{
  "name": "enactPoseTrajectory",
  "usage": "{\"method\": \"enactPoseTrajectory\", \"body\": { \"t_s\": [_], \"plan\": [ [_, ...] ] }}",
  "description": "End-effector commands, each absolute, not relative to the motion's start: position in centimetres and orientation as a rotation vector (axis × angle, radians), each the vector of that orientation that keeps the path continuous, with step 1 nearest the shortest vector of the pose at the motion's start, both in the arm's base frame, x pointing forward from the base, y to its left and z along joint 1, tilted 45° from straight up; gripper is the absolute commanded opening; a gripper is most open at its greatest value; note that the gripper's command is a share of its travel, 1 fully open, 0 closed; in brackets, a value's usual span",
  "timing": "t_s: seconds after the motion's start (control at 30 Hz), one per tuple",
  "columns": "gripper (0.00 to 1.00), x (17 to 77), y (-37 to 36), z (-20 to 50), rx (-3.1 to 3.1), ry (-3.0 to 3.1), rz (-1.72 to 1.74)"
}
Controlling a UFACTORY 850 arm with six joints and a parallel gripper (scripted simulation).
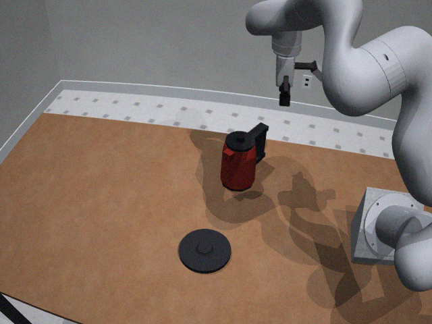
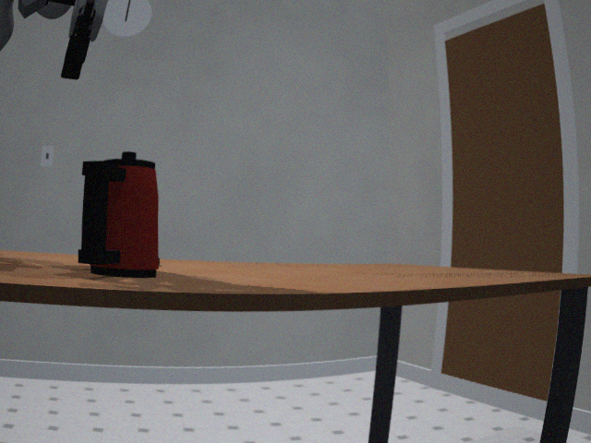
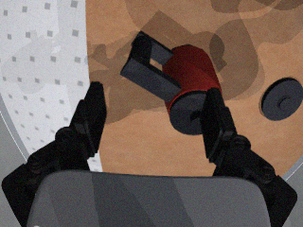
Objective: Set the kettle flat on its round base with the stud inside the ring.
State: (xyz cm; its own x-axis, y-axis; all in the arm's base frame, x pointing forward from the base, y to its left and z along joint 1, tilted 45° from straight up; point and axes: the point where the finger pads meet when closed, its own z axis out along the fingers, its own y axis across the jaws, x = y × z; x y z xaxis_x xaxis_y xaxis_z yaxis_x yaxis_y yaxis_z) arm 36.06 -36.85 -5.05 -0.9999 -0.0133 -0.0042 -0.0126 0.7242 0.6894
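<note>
Brown table (image 1: 87, 195) across most of the top view, tiled floor (image 1: 139, 108) in a band along its upper edge. White arm (image 1: 366, 76) down the right side of that view, bolted to a grey mount (image 1: 359, 223) at the right edge.

Red kettle (image 1: 239, 163) just right of centre in the top view, upright on the table top, black handle (image 1: 260, 141) toward the upper right, lid knob (image 1: 239, 139) up. In the exterior view, at left, flat on the table top with the handle at its left.

Round black base (image 1: 204, 250) at lower centre of the top view, flat, stud (image 1: 204, 248) up, well apart from the kettle. In the wrist view, at the right edge, past the kettle.

Gripper (image 1: 284, 99) in the upper right of the top view, high above the handle, touching nothing. Fingers spread most of the way apart in the wrist view, nothing between them, handle and kettle body framed far below.
</note>
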Motion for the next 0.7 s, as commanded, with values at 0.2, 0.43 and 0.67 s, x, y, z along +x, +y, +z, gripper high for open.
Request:
{"method": "enactPoseTrajectory", "body": {
  "t_s": [0.2,0.43,0.67],
  "plan": [
    [0.81,38.8,-36.7,-4.8,0.491,-3.010,-1.208],
    [0.81,40.0,-36.6,-4.6,0.707,-3.028,-1.215],
    [0.81,41.5,-36.3,-4.5,1.000,-3.031,-1.212]
  ]
}}
